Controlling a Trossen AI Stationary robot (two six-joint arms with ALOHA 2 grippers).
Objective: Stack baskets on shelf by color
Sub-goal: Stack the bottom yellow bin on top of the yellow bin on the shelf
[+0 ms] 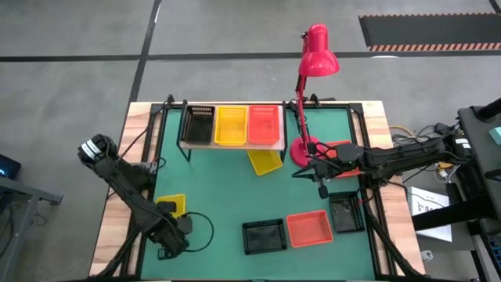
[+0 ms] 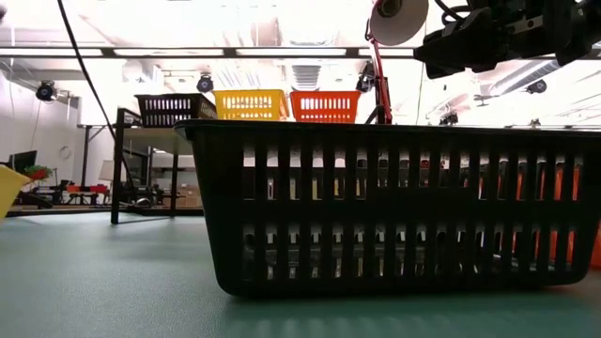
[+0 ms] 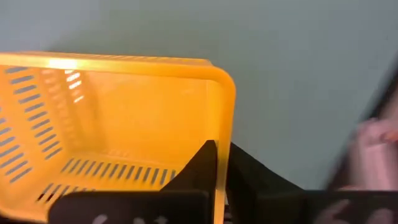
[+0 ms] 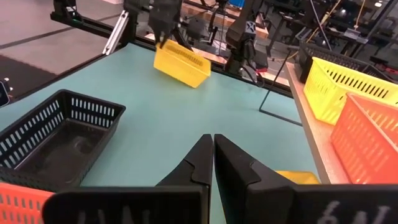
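My left gripper point(image 1: 170, 215) is at the table's near left, shut on a yellow basket point(image 1: 173, 204), which also shows tilted in the right wrist view point(image 4: 181, 63). My right gripper point(image 1: 322, 186) is shut and empty above the table's right middle, near the lamp base. The shelf point(image 1: 232, 145) at the far side holds a black basket point(image 1: 198, 124), a yellow basket point(image 1: 231, 125) and an orange-red basket point(image 1: 264, 124) side by side. Another yellow basket point(image 1: 264, 161) lies on the table in front of the shelf. My left gripper holds the yellow basket by one rim wall near a corner point(image 3: 221, 118), one finger point(image 3: 198, 167) inside the basket and one point(image 3: 252, 177) outside. The fingers come from above. The basket hangs tilted below them; whether its low corner touches the table I cannot tell.
A red desk lamp point(image 1: 307, 149) stands right of the shelf. An orange-red basket point(image 1: 345, 153) lies under my right arm. Near the front edge lie a black basket point(image 1: 264, 236), an orange-red basket point(image 1: 309, 228) and another black basket point(image 1: 346, 211).
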